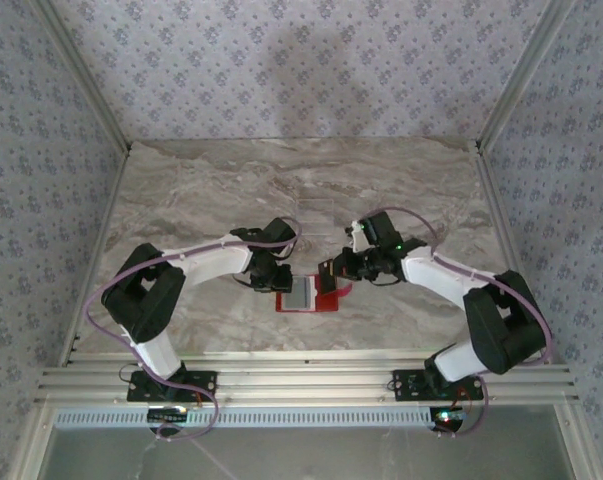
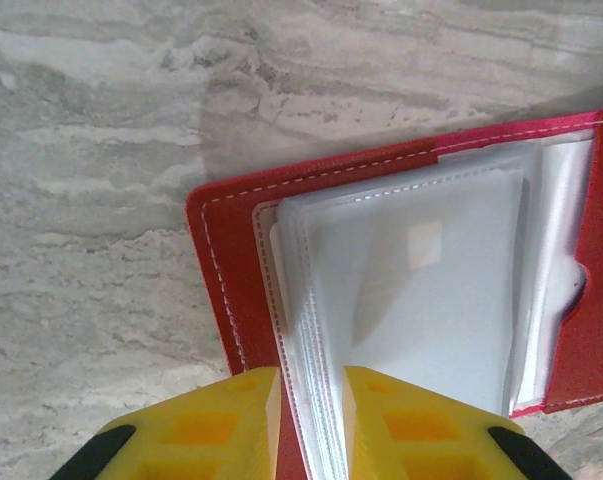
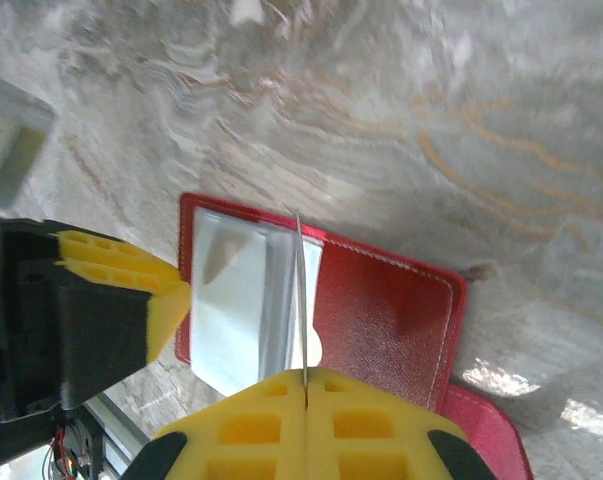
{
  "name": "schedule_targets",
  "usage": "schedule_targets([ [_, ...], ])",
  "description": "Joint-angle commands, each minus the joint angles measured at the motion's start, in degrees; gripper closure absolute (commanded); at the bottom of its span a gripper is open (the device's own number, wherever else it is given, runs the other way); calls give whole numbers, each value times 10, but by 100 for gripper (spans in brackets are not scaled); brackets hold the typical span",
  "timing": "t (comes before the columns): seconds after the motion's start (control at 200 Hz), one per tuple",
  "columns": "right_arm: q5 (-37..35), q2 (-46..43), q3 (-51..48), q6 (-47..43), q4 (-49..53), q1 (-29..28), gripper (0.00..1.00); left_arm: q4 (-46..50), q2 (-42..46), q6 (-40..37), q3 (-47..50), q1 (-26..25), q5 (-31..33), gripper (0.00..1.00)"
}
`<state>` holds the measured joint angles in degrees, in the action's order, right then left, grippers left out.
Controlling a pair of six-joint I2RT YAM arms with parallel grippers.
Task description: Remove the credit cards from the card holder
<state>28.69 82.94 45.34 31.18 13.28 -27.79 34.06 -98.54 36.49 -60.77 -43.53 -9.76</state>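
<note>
Right tool point(image 3: 304, 388) pinching credit card point(image 3: 300, 300) edge-on, red card holder point(image 3: 386, 310) lying open

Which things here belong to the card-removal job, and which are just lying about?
Job in hand:
- red card holder, lying open
- credit card, edge-on, pinched in the right tool
- left tool, part open at the holder

Just lying about:
- pale blurred block, unidentifiable
- marble-pattern table
</note>
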Motion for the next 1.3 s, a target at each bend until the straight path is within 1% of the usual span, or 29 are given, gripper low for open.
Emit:
schedule_targets([
  [0.0,-19,-24,43,-104,73,8,100,28,27,-8,-20,-5,11,75],
  [0.065,-48,-24,62,-148,103,11,100,30,33,-8,-21,-5,13,74],
  [0.18,-39,-21,85,-230,108,29,100,33,46,-6,-20,-5,26,73],
  [0.22,-39,-21,94,-272,107,31,100,34,50,-5,-17,-5,30,73],
  [0.41,-118,-11,142,-485,140,30,100,37,64,-4,-2,-5,43,73],
  [0.46,-131,-6,149,-528,142,30,100,41,66,-4,1,-5,46,73],
  [0.53,-148,7,160,-601,140,31,100,45,70,-3,4,-5,55,72],
  [0.62,-163,37,199,-666,158,31,100,44,82,-2,15,-5,65,73],
  [0.665,-164,54,224,-696,178,30,100,60,89,0,22,-3,68,73],
  [0.72,-162,77,269,-727,198,28,100,62,96,3,30,-2,72,73],
  [0.924,-145,152,362,-835,244,18,100,59,136,18,69,4,78,73],
  [1.009,-137,190,414,-875,279,14,100,62,152,23,80,4,80,72],
  [1.109,-137,235,473,-908,327,7,100,64,168,29,90,5,83,72],
  [1.294,-156,307,564,-941,378,-6,100,63,175,33,100,6,83,72],
])
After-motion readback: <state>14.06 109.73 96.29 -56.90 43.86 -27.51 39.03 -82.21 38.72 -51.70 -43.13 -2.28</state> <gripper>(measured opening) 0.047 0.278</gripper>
